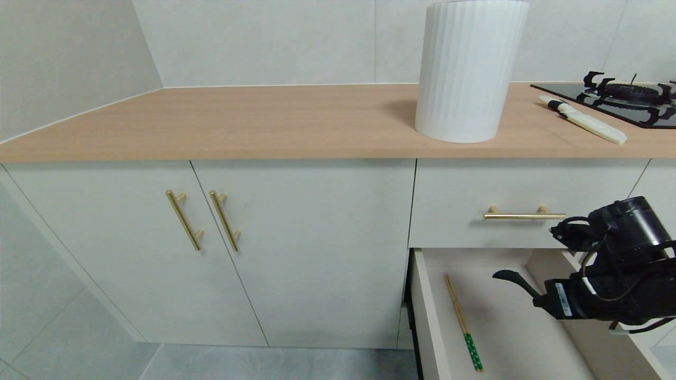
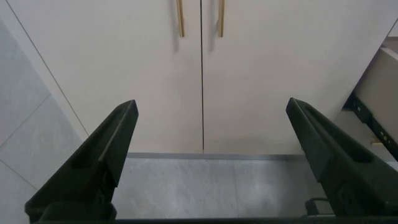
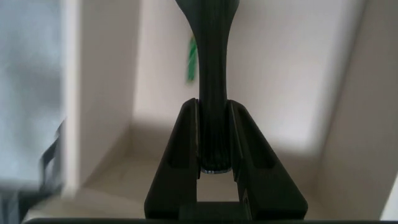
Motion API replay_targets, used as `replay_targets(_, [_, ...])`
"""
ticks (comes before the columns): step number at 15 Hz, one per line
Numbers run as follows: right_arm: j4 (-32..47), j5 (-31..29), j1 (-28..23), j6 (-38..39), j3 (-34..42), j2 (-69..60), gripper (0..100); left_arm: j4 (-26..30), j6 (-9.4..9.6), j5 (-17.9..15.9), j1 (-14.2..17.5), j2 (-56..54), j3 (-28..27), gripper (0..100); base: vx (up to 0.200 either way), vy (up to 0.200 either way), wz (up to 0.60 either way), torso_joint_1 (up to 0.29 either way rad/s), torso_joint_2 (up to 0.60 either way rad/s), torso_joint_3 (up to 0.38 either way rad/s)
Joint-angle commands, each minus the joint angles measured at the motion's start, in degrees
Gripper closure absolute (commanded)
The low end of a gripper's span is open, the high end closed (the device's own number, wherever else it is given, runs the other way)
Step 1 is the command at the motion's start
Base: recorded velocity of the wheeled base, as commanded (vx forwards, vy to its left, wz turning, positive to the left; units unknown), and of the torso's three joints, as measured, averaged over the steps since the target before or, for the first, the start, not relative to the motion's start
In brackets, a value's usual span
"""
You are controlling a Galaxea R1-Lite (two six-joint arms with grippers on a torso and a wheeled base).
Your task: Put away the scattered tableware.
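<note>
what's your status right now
Right gripper shut on black curved utensil above open white drawer. Left gripper open. Wooden green-tipped chopsticks in drawer. Nothing in the way.

the right gripper (image 3: 213,107) has its jaws clamped on a black utensil (image 3: 208,50) over the drawer (image 3: 286,81), green chopstick tip (image 3: 192,60) beyond.

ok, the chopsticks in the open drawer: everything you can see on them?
The chopsticks are a pair of slim, light, wooden-looking sticks with green, pale-dotted near ends. They lie flat, side by side, on the floor of the open drawer, near its left wall, green ends toward the drawer front. Only the drawer floor touches them; the right hand, shut on a black utensil, is apart from them.
</note>
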Motion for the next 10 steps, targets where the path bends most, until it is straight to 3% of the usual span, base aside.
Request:
replay_targets(1, [-7.15, -2.22, -0.07, 0.54, 2.66, 10.35, 100, -0.07, 0.09, -0.02, 0.02, 0.02, 0.00, 0, 0.000, 0.000, 0.00, 0.000, 0.00, 0.000])
replay_targets(10, [-23.94, -5.30, -0.77, 3.26, 4.94, 30.65, 100, -0.07, 0.09, -0.02, 0.02, 0.02, 0.00, 0, 0.000, 0.000, 0.00, 0.000, 0.00, 0.000])
